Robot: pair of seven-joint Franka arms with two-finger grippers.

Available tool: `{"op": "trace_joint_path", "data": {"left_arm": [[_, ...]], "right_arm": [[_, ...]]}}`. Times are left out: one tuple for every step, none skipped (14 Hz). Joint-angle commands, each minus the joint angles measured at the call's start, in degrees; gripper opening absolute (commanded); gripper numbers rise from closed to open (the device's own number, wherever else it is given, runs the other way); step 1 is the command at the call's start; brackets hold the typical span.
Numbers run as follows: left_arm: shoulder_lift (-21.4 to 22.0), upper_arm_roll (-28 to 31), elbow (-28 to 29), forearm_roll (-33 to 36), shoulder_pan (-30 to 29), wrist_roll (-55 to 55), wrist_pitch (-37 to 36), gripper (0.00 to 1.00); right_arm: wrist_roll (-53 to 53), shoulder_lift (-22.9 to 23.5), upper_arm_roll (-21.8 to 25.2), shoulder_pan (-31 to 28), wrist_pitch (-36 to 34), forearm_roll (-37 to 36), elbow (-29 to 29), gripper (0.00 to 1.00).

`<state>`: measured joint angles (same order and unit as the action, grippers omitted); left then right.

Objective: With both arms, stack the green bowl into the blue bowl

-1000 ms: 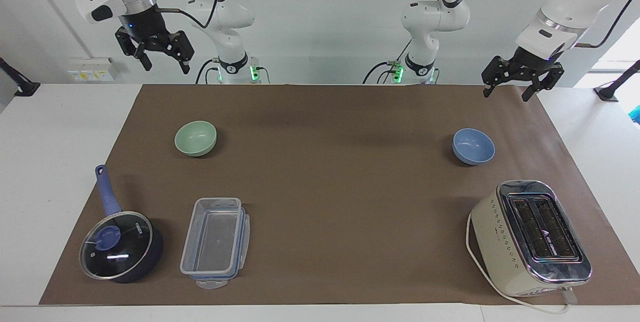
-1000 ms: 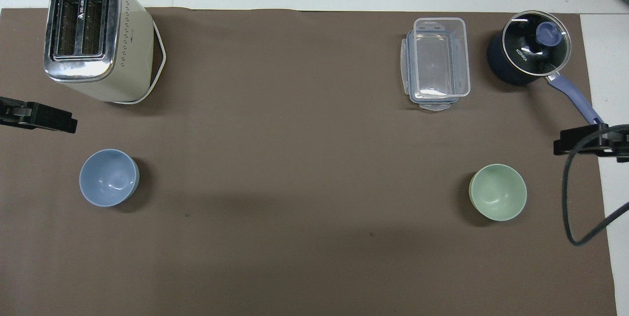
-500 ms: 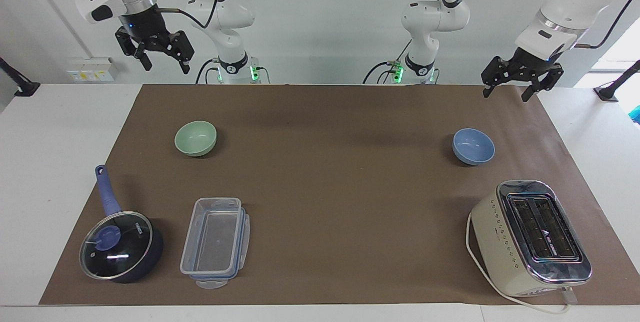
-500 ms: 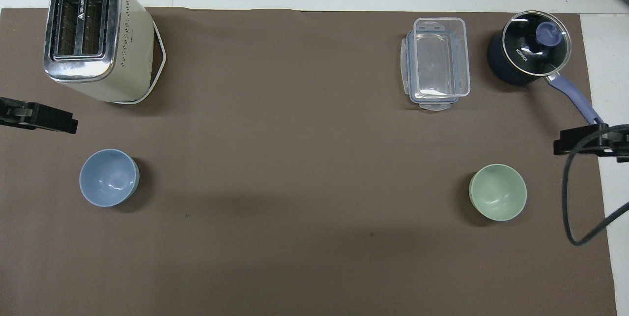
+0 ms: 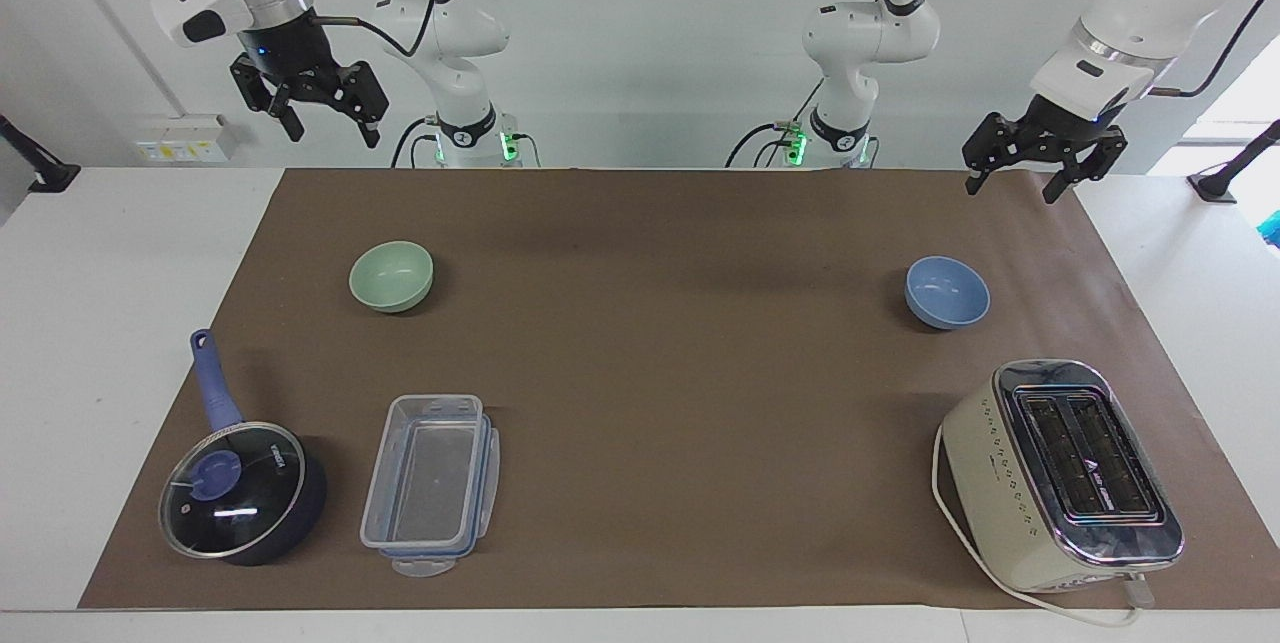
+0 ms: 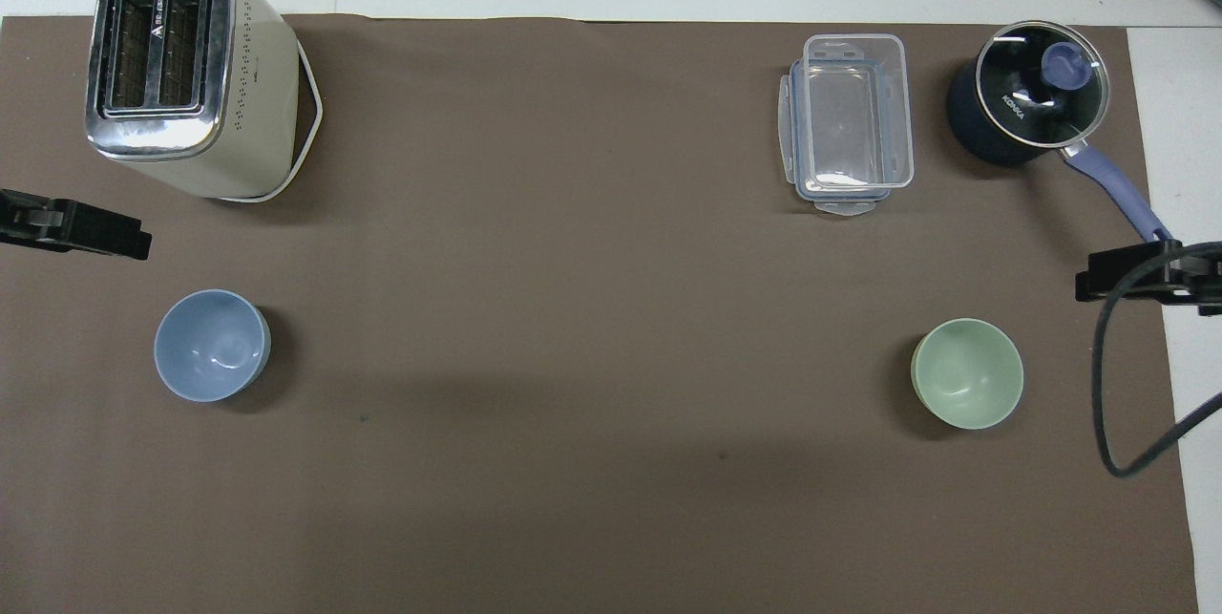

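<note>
Unmoved since a second ago: right gripper point(image 5: 333, 131), fingers apart and empty, high over the worktop's point(image 5: 640, 343) near edge. Left gripper point(image 5: 1010, 189) likewise apart. Bring right down over the green bowl point(image 5: 391, 275), pinch one wall, carry level toward the blue bowl point(image 5: 947, 292) at the left arm's end.

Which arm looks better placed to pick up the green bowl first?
Right. The green bowl sits toward the right arm's end of the table, and the right gripper hangs open above that end. The left gripper, also open, is up near the blue bowl.
</note>
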<state>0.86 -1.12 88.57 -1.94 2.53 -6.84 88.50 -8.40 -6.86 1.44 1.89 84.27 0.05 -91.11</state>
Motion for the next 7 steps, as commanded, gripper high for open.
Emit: {"op": "trace_joint_path", "data": {"left_arm": [[1.6,0.1,1.7,0.8,0.3,0.2,0.3,1.0],[1.6,0.1,1.7,0.8,0.3,-0.1,0.3,1.0],[1.6,0.1,1.8,0.8,0.3,-0.1,0.3,1.0],[1.6,0.1,1.9,0.8,0.3,-0.1,0.3,1.0],[1.8,0.1,2.5,0.5,0.2,-0.1,0.6,1.0],[2.1,0.1,3.1,0.5,0.2,-0.1,0.8,1.0],[2.6,0.1,4.0,0.4,0.1,0.0,1.2,1.0]], "right_arm": [[1.5,0.4,-0.2,-0.7,-0.6,1.4,1.0,1.0],[1.5,0.4,-0.2,-0.7,-0.7,1.4,1.0,1.0],[1.5,0.4,-0.2,-0.7,-0.7,1.4,1.0,1.0],[1.5,0.4,-0.2,-0.7,-0.7,1.4,1.0,1.0],[1.5,0.4,-0.2,-0.7,-0.6,1.4,1.0,1.0],[1.5,0.4,-0.2,-0.7,-0.7,1.4,1.0,1.0],[1.5,0.4,-0.2,-0.7,-0.6,1.4,1.0,1.0]]}}
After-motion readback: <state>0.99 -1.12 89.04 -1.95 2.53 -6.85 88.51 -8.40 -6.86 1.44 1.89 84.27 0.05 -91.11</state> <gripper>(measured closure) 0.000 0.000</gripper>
